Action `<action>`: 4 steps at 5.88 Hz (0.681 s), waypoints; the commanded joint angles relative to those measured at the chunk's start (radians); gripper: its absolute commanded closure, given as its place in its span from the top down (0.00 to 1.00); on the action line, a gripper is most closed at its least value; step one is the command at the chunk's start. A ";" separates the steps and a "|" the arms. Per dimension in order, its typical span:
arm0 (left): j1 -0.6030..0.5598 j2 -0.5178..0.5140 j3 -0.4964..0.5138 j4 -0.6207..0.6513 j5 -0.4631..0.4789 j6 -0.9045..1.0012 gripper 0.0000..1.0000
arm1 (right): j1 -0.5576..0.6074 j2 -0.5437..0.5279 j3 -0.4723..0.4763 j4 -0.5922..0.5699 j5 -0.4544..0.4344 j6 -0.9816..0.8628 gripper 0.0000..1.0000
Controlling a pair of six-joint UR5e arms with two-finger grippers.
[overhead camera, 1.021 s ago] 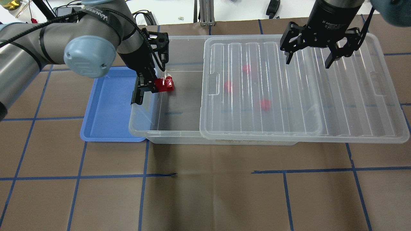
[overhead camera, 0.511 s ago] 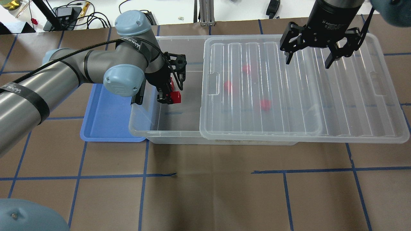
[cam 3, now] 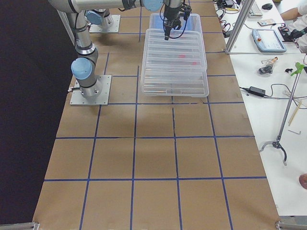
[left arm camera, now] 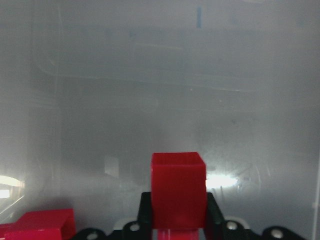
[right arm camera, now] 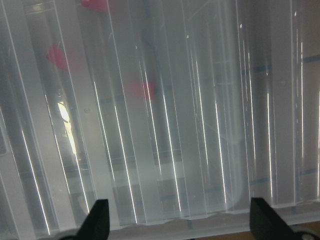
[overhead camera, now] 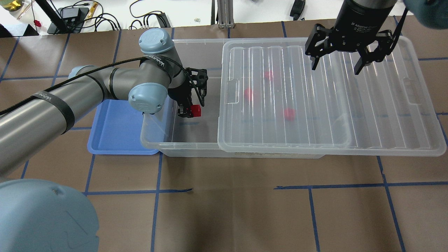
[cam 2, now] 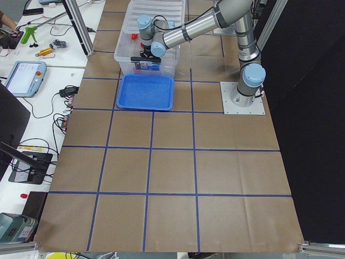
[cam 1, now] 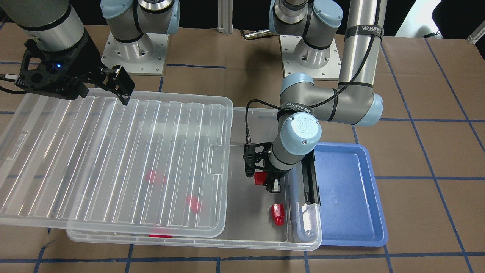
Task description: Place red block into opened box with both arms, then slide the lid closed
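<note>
My left gripper point(overhead camera: 191, 110) is shut on a red block point(overhead camera: 197, 110) and hangs low inside the uncovered end of the clear box point(overhead camera: 151, 139). The left wrist view shows that block point(left arm camera: 178, 189) between the fingers, above the box floor. A second red block point(cam 1: 277, 214) lies loose on the floor nearby. Three more red blocks point(overhead camera: 248, 93) show blurred through the ridged clear lid point(overhead camera: 385, 115), which covers most of the box and overhangs its right end. My right gripper point(overhead camera: 346, 66) is open above the lid's far side, holding nothing.
A blue tray point(overhead camera: 119, 133) sits against the box's left end, beside the black latch bar point(cam 1: 310, 182). The brown table point(overhead camera: 231, 210) has blue tape lines. Cables and gear lie beyond the far edge.
My left arm has carried the red block rightward and toward the near side, deeper over the box's open part. The right gripper and the lid have not moved.
</note>
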 commanded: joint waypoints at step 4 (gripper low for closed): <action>0.006 0.113 0.078 -0.201 0.006 -0.007 0.90 | -0.002 0.000 0.000 0.000 0.000 -0.002 1.00</action>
